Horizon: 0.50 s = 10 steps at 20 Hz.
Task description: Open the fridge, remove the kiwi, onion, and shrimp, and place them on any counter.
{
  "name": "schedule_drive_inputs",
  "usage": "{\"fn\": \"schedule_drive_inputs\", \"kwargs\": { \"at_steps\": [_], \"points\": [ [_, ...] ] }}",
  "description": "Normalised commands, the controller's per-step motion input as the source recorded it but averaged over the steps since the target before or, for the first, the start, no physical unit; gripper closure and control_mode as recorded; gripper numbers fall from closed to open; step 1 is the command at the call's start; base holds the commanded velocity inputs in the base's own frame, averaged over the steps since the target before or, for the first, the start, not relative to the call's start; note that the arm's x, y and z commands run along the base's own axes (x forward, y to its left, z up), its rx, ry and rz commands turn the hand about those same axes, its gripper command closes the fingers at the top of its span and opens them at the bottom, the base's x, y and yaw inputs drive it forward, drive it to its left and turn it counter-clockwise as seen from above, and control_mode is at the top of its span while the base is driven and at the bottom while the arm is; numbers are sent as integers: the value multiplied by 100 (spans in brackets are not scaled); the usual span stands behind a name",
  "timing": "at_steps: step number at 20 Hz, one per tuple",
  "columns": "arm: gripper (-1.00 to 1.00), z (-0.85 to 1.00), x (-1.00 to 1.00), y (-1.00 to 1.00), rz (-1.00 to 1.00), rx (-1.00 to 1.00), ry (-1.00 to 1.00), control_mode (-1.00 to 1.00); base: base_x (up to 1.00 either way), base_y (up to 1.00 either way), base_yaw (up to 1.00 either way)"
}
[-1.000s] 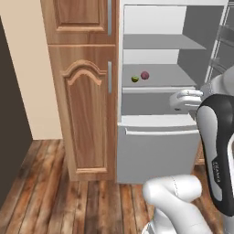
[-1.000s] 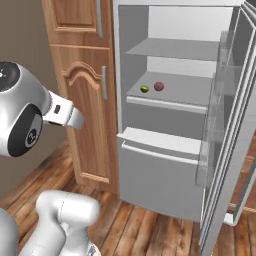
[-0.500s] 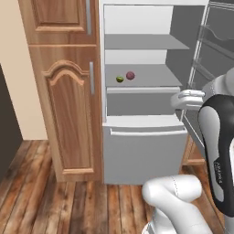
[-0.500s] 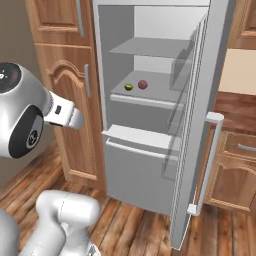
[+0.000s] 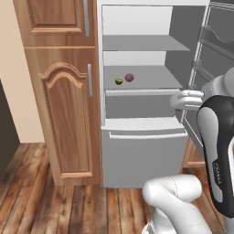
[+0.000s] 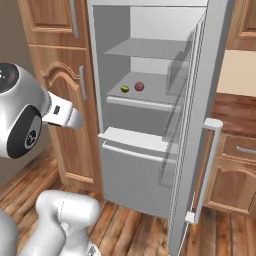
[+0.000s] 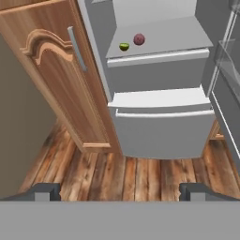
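We see even, bright rendered light with soft shading inside the fridge (image 5: 146,82); edges look slightly soft, and no glare shows on surfaces.

Base cams flank arm; all face open fridge (image 5: 146,151).

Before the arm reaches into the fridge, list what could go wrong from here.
1. The kiwi and onion sit almost touching on the middle shelf; the open tool going for one could nudge the other, and both are round enough to roll.
2. The open fridge door stands close on the right, so a wide swing might clip it.
3. I cannot make out the shrimp, so finding it may take searching.
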Motion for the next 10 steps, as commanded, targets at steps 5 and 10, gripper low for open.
{"fn": "schedule_drive_inputs", "kwargs": {
  "at_steps": [5,10],
  "points": [
    [-100,0,0,0,0,0,0,100,42,-18,-4],
    [-100,0,0,0,0,0,0,100,58,-5,-3]
  ]
}}
